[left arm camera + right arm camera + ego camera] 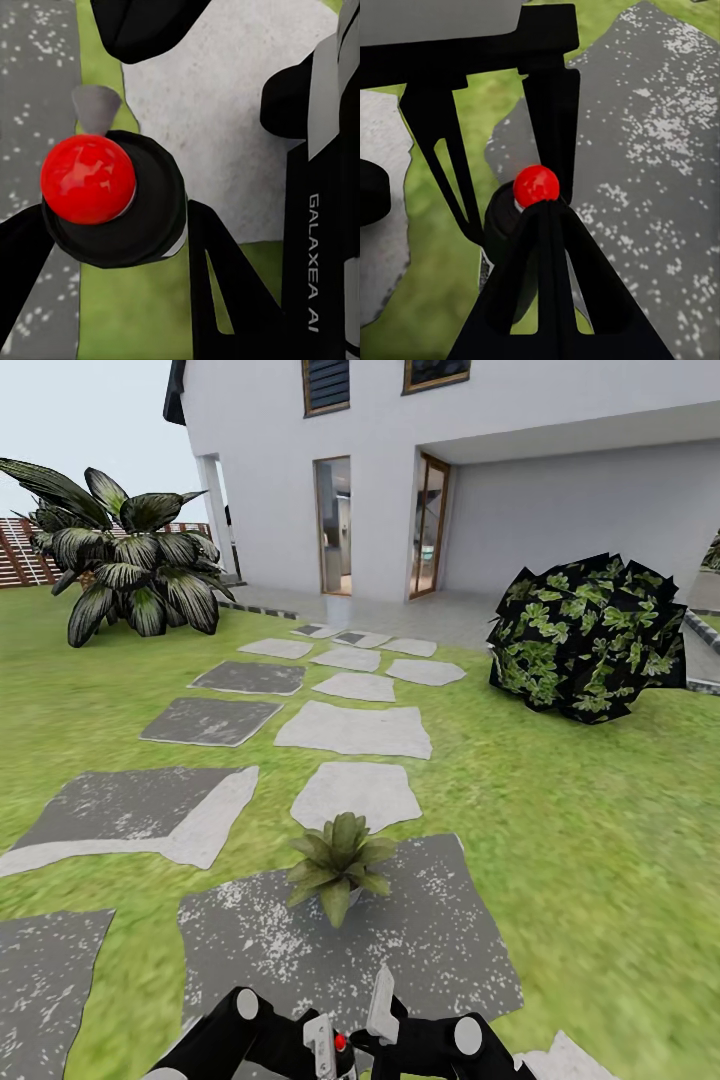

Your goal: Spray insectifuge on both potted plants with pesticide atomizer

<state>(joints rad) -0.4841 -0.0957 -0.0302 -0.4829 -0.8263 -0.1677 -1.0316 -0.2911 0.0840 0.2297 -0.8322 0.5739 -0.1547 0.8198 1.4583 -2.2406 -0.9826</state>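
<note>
One potted plant (338, 865), a low rosette of pointed green leaves, stands on a dark speckled stepping stone (450, 940) straight ahead of me. At the lower edge of the head view, both arms meet at the pesticide atomizer (338, 1050), whose red dot shows between the white fingers. In the left wrist view the atomizer (150, 214) sits close up, dark and round with the red dot on top, and my left gripper (116, 221) is shut on it. My right gripper (544, 217) is shut, its tips touching the atomizer (536, 185) just below the red dot.
Grey stepping stones (355, 728) lead across the lawn to the white house (560, 510). A big dark leafy bush (590, 640) stands at the right. A striped-leaf plant (130, 570) and a brown fence (20, 555) are at the far left.
</note>
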